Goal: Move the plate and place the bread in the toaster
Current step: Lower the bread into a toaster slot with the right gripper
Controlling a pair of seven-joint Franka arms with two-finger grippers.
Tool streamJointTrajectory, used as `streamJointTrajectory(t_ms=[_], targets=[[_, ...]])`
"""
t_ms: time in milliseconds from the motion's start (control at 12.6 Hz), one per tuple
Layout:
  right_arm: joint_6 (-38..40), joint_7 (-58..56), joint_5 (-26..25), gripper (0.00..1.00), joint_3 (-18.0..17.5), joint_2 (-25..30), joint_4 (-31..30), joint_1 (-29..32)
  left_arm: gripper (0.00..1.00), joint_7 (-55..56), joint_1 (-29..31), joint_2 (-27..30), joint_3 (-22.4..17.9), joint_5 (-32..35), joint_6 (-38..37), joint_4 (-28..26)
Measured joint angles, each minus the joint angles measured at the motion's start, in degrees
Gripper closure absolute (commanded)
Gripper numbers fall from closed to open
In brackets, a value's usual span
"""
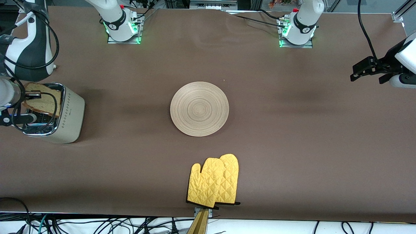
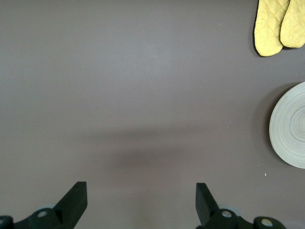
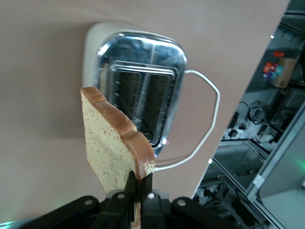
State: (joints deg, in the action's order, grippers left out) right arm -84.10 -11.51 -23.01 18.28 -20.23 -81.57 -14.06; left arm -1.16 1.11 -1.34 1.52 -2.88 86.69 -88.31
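Currently: bread held over toaster, plate at mid-worktop.

Front view: the right gripper [image 1: 31,96] holds the bread [image 1: 44,99] above the toaster [image 1: 60,118] at the right arm's end of the worktop [image 1: 292,146]. The plate [image 1: 199,108] lies flat at the centre, with the yellow oven mitts [image 1: 213,182] nearer the camera. The left gripper [image 1: 367,70] waits over the left arm's end.
Left wrist view: the left jaws stand wide apart, empty, over bare worktop.
Right wrist view: the right jaws are clamped on the bread's lower edge, the slice upright over the slots. Bread is probably light, soft and crushable; an edge grip with the slice parallel to a slot suits insertion.
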Motion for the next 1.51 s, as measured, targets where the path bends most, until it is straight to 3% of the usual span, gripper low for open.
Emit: streamJointTrajectory(t_ms=[558, 1514], targets=[[-0.47, -0.06, -0.78, 1.00, 1.81, -4.75, 0.04, 1.06, 0.00, 0.00, 0.01, 0.00, 0.01, 0.00, 0.00, 0.00], [-4.63, -0.16, -1.08, 1.00, 2.28, -6.97, 0.36, 2.13, 0.00, 0.00, -0.17, 0.00, 0.13, 0.00, 0.00, 0.02]])
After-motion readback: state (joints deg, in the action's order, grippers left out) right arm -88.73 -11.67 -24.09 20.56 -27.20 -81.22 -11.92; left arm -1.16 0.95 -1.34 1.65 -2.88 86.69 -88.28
